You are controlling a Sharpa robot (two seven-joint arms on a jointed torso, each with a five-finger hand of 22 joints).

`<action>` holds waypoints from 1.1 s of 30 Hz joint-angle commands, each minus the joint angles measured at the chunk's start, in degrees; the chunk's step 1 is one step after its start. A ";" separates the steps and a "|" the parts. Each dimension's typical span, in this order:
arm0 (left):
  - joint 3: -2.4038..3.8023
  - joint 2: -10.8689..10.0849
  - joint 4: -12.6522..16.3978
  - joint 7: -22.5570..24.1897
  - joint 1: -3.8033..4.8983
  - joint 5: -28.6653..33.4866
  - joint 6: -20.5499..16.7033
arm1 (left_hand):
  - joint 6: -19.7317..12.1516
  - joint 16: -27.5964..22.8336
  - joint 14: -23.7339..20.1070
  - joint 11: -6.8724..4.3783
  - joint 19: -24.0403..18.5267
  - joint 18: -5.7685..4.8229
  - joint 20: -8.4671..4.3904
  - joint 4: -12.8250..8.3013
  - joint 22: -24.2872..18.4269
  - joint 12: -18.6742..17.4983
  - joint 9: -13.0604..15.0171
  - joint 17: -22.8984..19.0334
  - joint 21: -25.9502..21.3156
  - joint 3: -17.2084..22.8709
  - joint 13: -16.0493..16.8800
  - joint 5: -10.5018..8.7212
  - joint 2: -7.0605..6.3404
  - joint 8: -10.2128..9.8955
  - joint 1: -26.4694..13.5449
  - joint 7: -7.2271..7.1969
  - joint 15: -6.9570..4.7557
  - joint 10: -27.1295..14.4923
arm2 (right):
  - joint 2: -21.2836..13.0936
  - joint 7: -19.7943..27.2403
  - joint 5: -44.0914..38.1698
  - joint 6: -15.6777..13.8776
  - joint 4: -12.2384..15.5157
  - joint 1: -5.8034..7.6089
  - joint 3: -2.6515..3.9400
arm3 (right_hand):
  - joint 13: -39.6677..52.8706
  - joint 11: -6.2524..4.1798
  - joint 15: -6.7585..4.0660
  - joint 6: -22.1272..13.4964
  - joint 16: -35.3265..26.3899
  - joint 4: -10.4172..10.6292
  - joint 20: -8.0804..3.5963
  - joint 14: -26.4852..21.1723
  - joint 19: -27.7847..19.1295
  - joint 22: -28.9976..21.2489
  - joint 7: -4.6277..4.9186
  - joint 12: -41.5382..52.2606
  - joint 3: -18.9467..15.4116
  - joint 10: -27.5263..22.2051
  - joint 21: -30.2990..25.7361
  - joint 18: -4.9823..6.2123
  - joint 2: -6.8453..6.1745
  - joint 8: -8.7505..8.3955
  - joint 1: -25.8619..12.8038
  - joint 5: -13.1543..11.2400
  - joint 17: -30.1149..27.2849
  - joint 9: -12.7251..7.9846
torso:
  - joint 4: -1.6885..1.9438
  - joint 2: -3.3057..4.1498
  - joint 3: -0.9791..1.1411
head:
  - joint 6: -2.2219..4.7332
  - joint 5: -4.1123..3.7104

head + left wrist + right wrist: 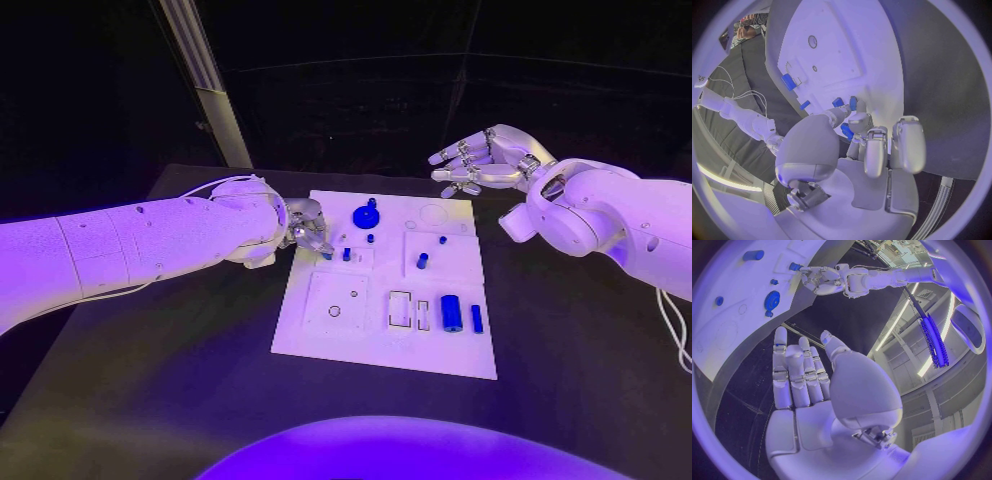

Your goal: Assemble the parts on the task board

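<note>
Near the bottom of the head view, the white task board [325, 335] has a big blue cylinder [451, 312] and a thin blue bar [476, 319] lying side by side at its lower right. You could knock these loose if an arm sweeps low over them.

Higher up, at the middle left, your left hand [303, 228] is at the board's left edge, with its fingertips [856, 104] down by a small blue peg [346, 254]. The fingers pinch that peg. If the hold is weak, the peg may tip or slip away. If you push at a slant, it may jam and not go in.

A little farther up the board stands the round blue knob [366, 214], near that hand. Bump it and it may roll.

Farthest, at the upper right, your right hand [480, 160] hangs over the table beyond the board's top edge, fingers spread, holding nothing.
</note>
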 commanded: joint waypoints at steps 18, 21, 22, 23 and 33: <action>-0.04 0.71 -0.75 -0.72 0.04 0.64 2.30 | 1.28 0.18 6.06 -0.28 0.44 0.47 -0.18 -5.94 0.14 0.48 -0.01 15.09 0.09 6.54 0.24 2.05 -1.66 0.51 -2.95 -0.74 -0.56 1.02 | -0.03 0.45 0.05 0.48 0.10 0.10 0.03 | -0.04 -0.05 0.03 -0.30 -0.03 0.29 0.22 -0.23 0.29 -0.07 -0.06 0.22 -0.08 -0.45 -0.22 0.19 0.21 -0.08 -0.52 0.39 5.68 0.09 | -0.01 0.05 0.02 | -0.48 -0.12; -0.04 0.86 -0.85 -0.81 0.04 0.68 2.29 | 1.74 0.18 6.06 -0.48 0.48 0.46 -0.29 -5.35 0.23 0.69 -0.09 15.09 0.12 5.55 0.48 1.98 -2.22 0.53 -4.16 -1.03 -0.70 1.28 | -0.02 0.43 0.05 0.48 0.09 0.10 0.03 | -0.04 -0.05 0.03 -0.30 -0.03 0.29 0.22 -0.23 0.29 -0.07 -0.06 0.22 -0.08 -0.45 -0.22 0.19 0.21 -0.08 -0.52 0.39 5.68 0.09 | -0.03 0.00 0.00 | -0.53 -0.13; -0.04 0.89 -0.88 -0.84 0.04 0.69 2.27 | 1.82 0.18 6.06 -0.52 0.49 0.46 -0.32 -5.23 0.24 0.72 -0.12 15.09 0.12 5.33 0.51 1.97 -2.31 0.51 -4.37 -1.07 -0.74 1.32 | -0.02 0.43 0.05 0.48 0.09 0.10 0.03 | -0.04 -0.05 0.03 -0.30 -0.03 0.29 0.22 -0.23 0.29 -0.07 -0.06 0.22 -0.08 -0.45 -0.22 0.19 0.21 -0.08 -0.52 0.39 5.68 0.09 | -0.03 0.00 0.00 | -0.53 -0.13; -0.04 0.94 -0.94 -0.92 0.04 0.70 2.18 | 1.94 0.18 6.06 -0.57 0.52 0.44 -0.36 -5.04 0.30 0.76 -0.17 15.09 0.15 4.94 0.55 1.94 -2.45 0.49 -4.70 -1.14 -0.78 1.37 | -0.03 0.42 0.05 0.47 0.09 0.10 0.03 | -0.04 -0.05 0.03 -0.30 -0.03 0.29 0.22 -0.23 0.29 -0.07 -0.06 0.22 -0.08 -0.45 -0.22 0.19 0.21 -0.08 -0.52 0.39 5.68 0.09 | 0.01 0.00 0.00 | -0.57 -0.12; -0.04 1.65 -1.72 -1.77 0.05 0.72 0.94 | 2.61 0.18 6.06 -0.76 0.63 0.40 -0.59 -3.70 0.52 0.94 -0.57 15.09 0.23 2.74 0.77 1.91 -2.72 0.12 -6.44 -1.35 -0.99 1.51 | 0.01 0.39 0.05 0.44 0.12 0.11 0.03 | -0.04 -0.05 0.03 -0.30 -0.03 0.29 0.22 -0.23 0.29 -0.07 -0.06 0.22 -0.08 -0.45 -0.22 0.19 0.21 -0.08 -0.52 0.39 5.68 0.09 | -0.01 -0.02 0.03 | -0.64 -0.16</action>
